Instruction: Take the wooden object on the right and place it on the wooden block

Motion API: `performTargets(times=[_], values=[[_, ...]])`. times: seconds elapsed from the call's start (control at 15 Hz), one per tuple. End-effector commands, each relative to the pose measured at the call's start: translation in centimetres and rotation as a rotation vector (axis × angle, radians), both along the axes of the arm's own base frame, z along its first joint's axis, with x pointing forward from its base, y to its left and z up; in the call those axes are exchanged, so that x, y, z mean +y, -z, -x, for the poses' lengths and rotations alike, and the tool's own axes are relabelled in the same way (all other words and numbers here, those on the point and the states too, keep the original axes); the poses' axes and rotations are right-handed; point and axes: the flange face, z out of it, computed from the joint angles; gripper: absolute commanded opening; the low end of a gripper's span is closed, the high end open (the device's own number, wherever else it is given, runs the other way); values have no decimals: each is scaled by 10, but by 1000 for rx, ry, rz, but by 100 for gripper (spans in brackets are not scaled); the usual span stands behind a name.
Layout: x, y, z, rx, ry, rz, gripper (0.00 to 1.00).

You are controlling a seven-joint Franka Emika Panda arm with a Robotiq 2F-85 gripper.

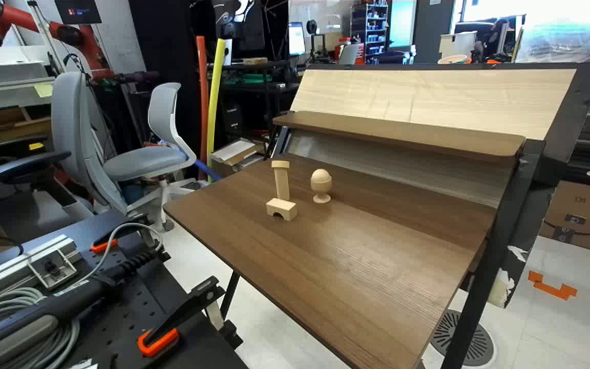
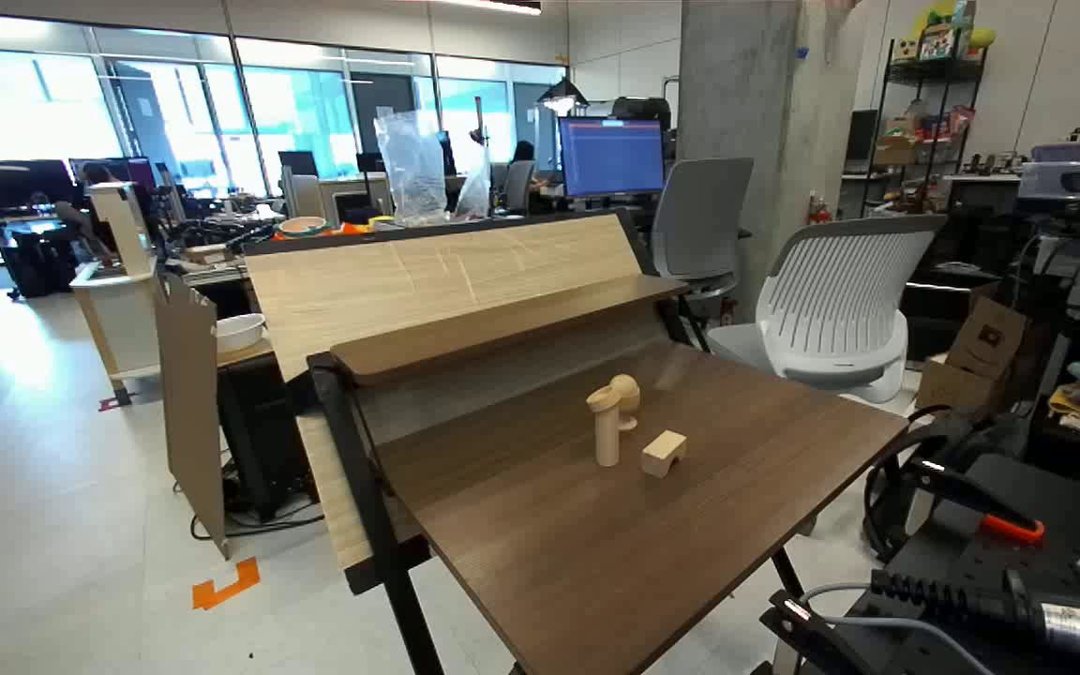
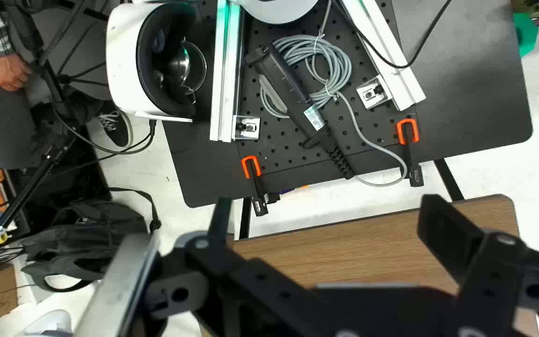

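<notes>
The wooden object (image 1: 321,185) is a rounded egg-shaped tan piece with a narrow stem and foot, upright on the brown table. In an exterior view (image 2: 629,396) it is partly hidden by a peg. The wooden block (image 1: 281,207) is a small pale block with an arch cut underneath; it also shows in an exterior view (image 2: 664,452). The upright peg with a wide head (image 1: 282,183), also in an exterior view (image 2: 607,438), stands apart from the block. My gripper (image 3: 326,201) shows only in the wrist view, open and empty. None of the wooden pieces shows there.
A raised brown shelf (image 1: 402,131) and tilted pale panel (image 1: 428,100) stand behind the brown table (image 1: 356,266). A black bench (image 3: 466,93) with clamps, coiled grey cable (image 3: 316,65) and metal rails faces it. A seated person shows at the wrist view's left.
</notes>
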Motion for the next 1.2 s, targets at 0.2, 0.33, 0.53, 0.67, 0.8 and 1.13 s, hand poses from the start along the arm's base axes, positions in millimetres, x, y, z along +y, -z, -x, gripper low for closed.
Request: performTargets(times=[0.2, 0.33, 0.53, 0.67, 0.8, 1.13], values=[[0, 0, 0, 1, 0, 0, 100], [2, 3, -3, 11, -10, 6, 100], [8, 12, -19, 36, -20, 11, 100], [12, 22, -33, 57, -2, 17, 100], [20, 37, -51, 67, 52, 32, 100], [41, 86, -101, 11, 244, 54, 100]])
